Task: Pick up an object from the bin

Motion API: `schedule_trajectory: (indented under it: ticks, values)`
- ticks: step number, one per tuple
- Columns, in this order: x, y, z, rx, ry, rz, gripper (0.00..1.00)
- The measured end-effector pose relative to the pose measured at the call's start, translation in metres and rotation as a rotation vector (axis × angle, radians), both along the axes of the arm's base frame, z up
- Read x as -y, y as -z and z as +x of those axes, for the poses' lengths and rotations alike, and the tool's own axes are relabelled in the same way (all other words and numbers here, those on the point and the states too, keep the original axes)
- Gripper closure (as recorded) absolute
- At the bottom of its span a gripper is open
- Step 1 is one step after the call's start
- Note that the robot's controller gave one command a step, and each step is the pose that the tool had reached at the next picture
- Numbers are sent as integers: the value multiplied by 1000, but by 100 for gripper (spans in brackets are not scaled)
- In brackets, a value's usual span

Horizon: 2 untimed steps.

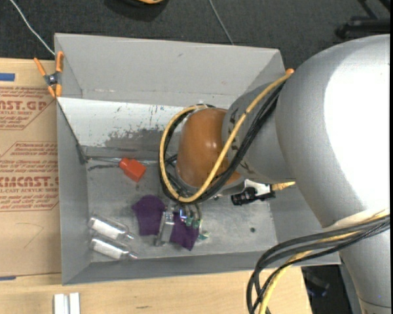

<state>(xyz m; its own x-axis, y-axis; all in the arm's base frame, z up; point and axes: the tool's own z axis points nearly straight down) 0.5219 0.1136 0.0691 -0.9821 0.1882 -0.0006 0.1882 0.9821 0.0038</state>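
My gripper is low in the bin's front middle, under the orange wrist cover. It stands on a crumpled purple cloth-like thing, which spreads to its left and also shows on its right. The gripper's body hides the middle of the purple thing. An orange block lies apart, further back and to the left.
Two clear, whitish tube-like things lie in the bin's front left corner. The arm and its cables cover the bin's right side. Bare floor lies along the back wall and at the left.
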Motion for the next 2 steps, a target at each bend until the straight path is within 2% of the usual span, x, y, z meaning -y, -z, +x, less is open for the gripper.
schedule_trajectory:
  ticks: [1, 2]
  values:
    - [10, 0, -2, -11, 149, 2, 100]
    - [10, 0, -2, -11, 149, 2, 100]
